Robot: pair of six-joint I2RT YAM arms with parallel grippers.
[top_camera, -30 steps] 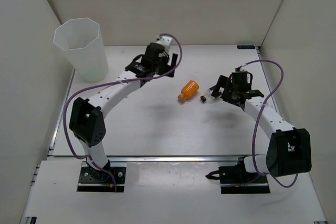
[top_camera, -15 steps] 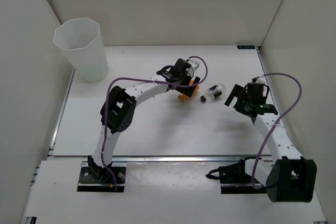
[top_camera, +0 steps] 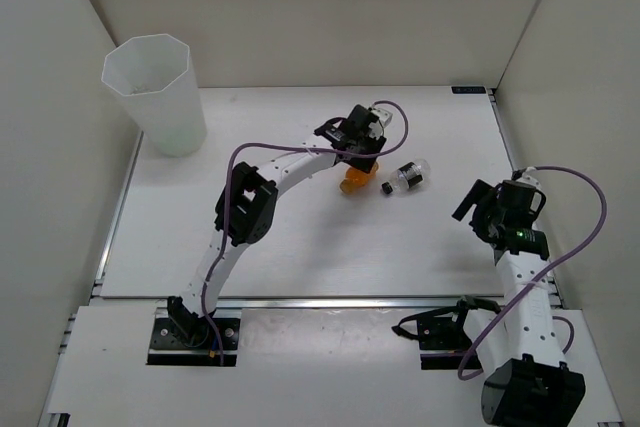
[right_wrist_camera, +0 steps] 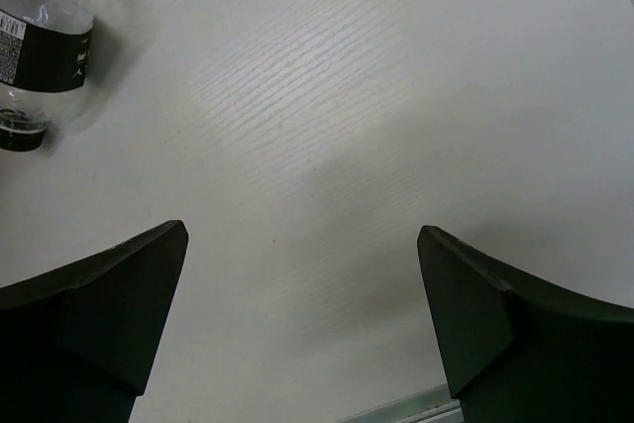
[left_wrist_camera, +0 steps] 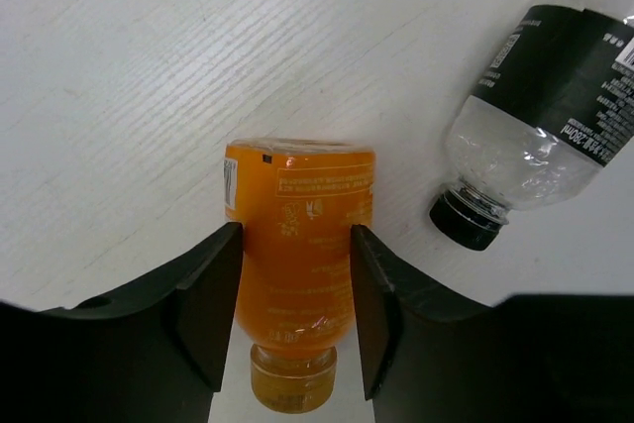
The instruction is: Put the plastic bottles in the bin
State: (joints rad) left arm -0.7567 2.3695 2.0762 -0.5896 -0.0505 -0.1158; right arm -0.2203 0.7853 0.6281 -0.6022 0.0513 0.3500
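The left end effector gripped the small orange plastic bottle on the desk, the right end effector gaped wide and empty, and the clear black-labelled plastic bottle lay just beside the left one, neither bottle binned yet.

White wood-grain table, plain beige walls

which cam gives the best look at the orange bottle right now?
Left wrist. The orange bottle sits at frame centre, label and cap visible, lying between the fingers of the left gripper. Top external shows only an orange sliver under that gripper. Right wrist does not show it.
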